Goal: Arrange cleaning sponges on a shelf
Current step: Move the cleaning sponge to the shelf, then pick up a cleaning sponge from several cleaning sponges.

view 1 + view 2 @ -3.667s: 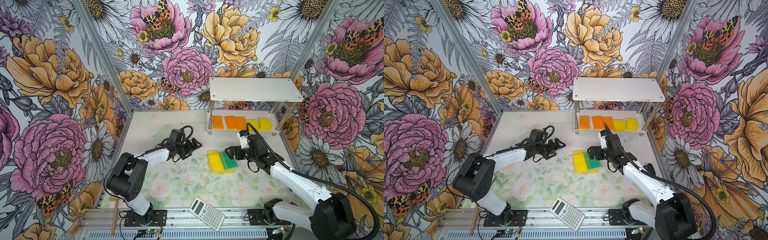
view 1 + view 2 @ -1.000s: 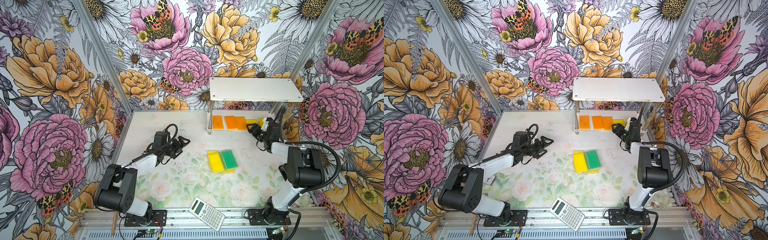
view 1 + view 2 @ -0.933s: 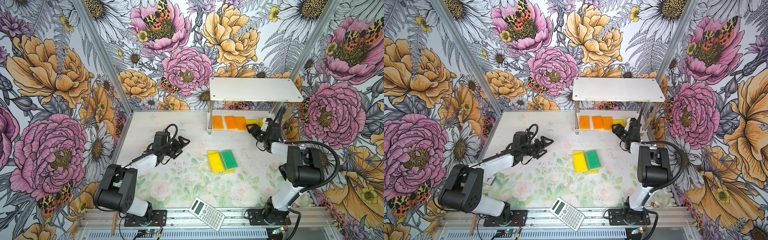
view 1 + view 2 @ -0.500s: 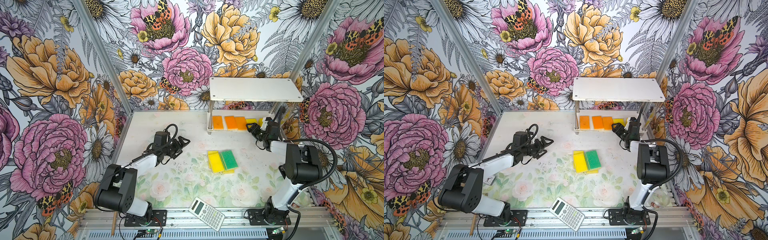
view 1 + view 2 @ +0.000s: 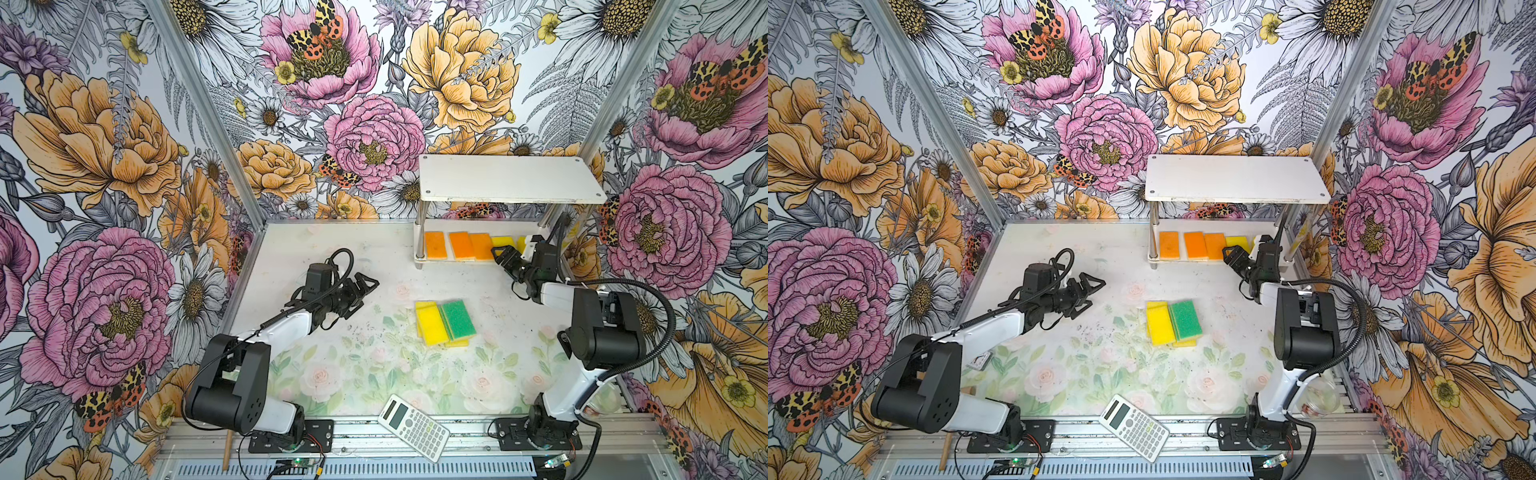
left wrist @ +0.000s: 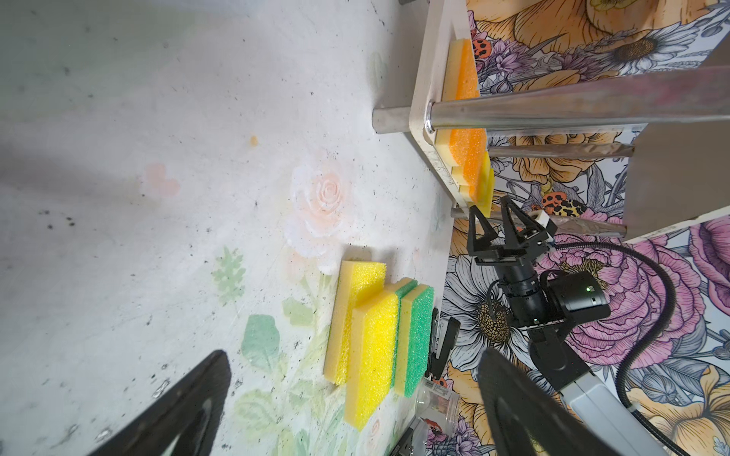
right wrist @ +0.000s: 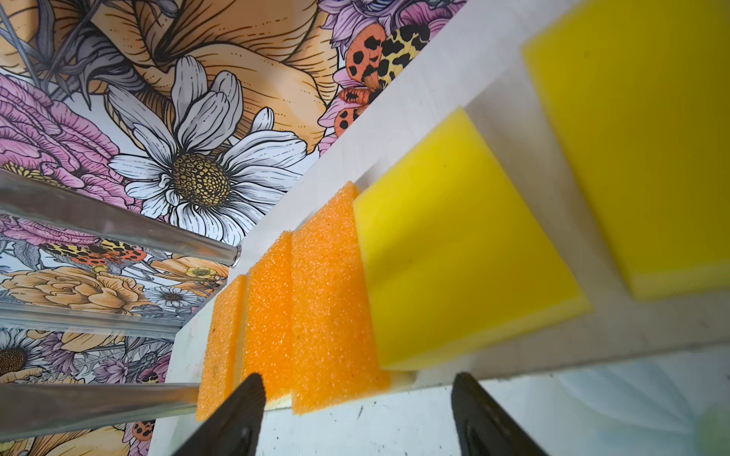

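The shelf [image 5: 511, 178] [image 5: 1233, 178] stands at the back right. Its lower board [image 7: 414, 98] carries three orange sponges [image 5: 461, 245] [image 7: 328, 308] and two yellow sponges [image 5: 502, 241] [image 7: 454, 268] in a row. My right gripper [image 5: 503, 257] [image 7: 357, 379] hovers at that board's front edge, open and empty, just clear of the yellow sponge. A pile of yellow sponges [image 5: 432, 328] [image 6: 373, 339] and green-topped sponges [image 5: 458, 319] [image 6: 414, 339] lies mid-table. My left gripper [image 5: 365, 286] [image 6: 355, 355] is open and empty, left of the pile and pointing at it.
A white calculator [image 5: 413, 422] [image 5: 1133, 422] lies at the front edge. A clear plastic cup [image 5: 1316, 399] sits by the right arm's base. The metal posts [image 7: 118, 229] of the shelf flank the lower board. Flowered walls close three sides.
The right arm went from the pile to the shelf. In the last second its jaws widened off the yellow sponge, which now lies on the lower board. The left arm drew back leftward early on.
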`<action>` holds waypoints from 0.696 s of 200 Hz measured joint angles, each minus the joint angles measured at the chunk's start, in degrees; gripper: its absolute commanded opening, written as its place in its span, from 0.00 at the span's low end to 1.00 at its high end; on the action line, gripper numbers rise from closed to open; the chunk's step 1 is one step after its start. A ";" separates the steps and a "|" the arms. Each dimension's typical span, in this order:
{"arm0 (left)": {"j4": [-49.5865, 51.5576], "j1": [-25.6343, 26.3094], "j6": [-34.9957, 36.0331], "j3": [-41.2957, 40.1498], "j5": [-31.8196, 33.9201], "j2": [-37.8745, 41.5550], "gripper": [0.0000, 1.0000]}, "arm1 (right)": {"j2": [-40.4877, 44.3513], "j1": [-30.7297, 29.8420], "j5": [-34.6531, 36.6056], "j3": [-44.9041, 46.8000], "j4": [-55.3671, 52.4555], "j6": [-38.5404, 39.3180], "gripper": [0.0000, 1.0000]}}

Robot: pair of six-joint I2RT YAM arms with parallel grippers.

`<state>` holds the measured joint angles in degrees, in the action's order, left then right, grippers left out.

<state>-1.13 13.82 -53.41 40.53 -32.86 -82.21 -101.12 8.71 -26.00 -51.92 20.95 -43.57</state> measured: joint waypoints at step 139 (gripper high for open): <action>0.44 0.79 0.42 0.07 0.00 -2.64 0.99 | 30.38 -14.10 -1.68 8.15 -27.85 15.32 0.96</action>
<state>-0.69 14.61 -52.99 40.60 -32.86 -84.86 -70.74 -5.39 -27.68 -43.77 -6.90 -28.25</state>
